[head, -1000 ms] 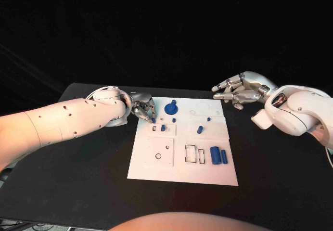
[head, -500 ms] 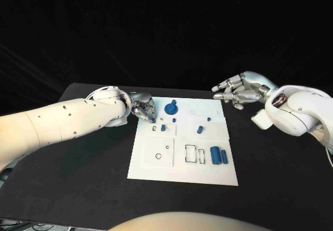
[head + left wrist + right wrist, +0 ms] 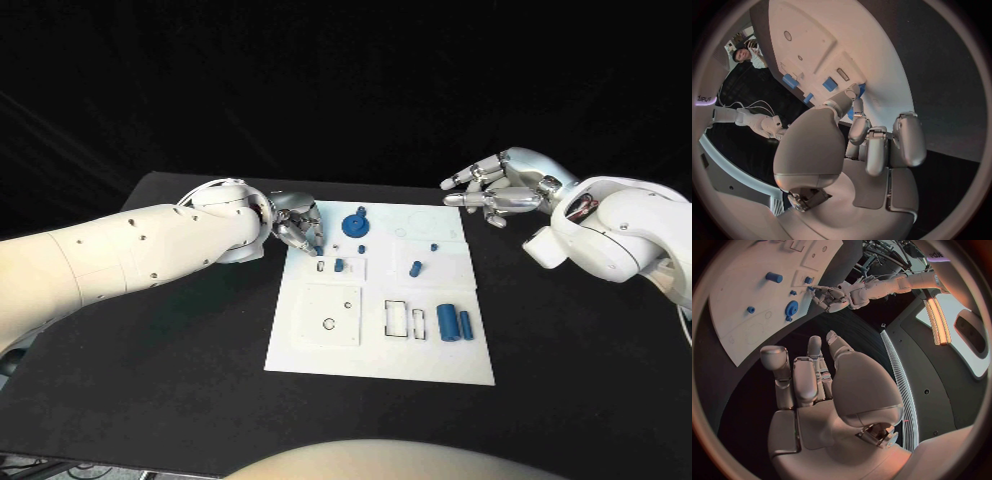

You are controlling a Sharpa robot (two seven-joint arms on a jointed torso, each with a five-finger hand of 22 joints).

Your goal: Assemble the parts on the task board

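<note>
Left hand [image 3: 296,226] sits at the far left corner of the board [image 3: 325,350], fingers bunched and pointed down at the board's edge. A small blue part [image 3: 319,266] shows just under the fingertips in the head view; the hand hides whatever contact there is. In the left wrist view the thumb and one finger [image 3: 858,117] meet over a blue piece [image 3: 851,113] at the board's rim; it looks pinched, but most of the piece is covered, so cannot tell for sure. Remaining fingers curl in beside it.

Right hand [image 3: 498,190] hovers off the far right corner of the board, above the black table [image 3: 173,380]. Fingers slightly apart, loosely bent, nothing in them; the right wrist view confirms an empty palm [image 3: 826,390].

Board: flat, matte white plate, rectangular, with shallow outlined recesses: rectangular slots and small round holes. Parts on it are glossy blue:
- round disc with a tab [image 3: 356,224], far left area, near the left hand
- short peg [image 3: 339,265] just beside the fingertip part
- small stud [image 3: 364,248] between disc and peg
- tilted cylinder [image 3: 414,268], centre
- tiny stud [image 3: 433,246], far right area
- two upright bars side by side [image 3: 453,323], right of the rectangular slots

The studs are too small to make out their shape exactly. Table surface dull black. Hands are brushed silver; arms smooth white shell.
</note>
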